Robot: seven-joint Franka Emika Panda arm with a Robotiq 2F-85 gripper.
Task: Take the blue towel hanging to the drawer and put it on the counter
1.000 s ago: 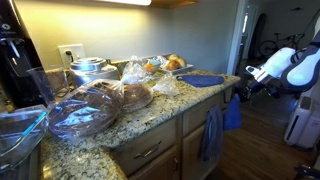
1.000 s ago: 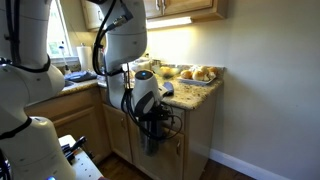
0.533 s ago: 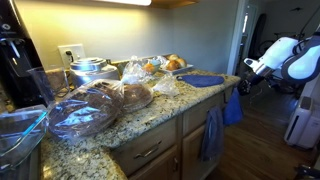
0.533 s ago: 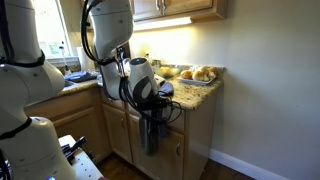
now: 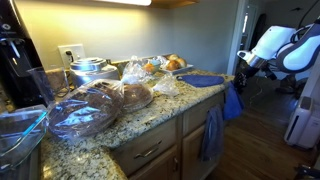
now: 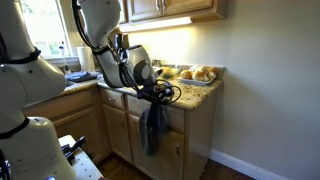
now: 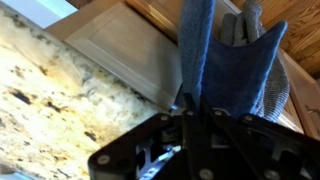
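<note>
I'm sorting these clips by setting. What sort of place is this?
Most likely a home kitchen. A speckled granite counter runs over wooden drawers, and bagged bread and other food sit on it below a lit strip under the upper cabinets.

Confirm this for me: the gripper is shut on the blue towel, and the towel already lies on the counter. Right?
Not quite. The gripper is shut on the blue towel, but the towel is not on the counter. It hangs from the gripper in front of the cabinets, below the counter's edge, as seen in an exterior view.
</note>
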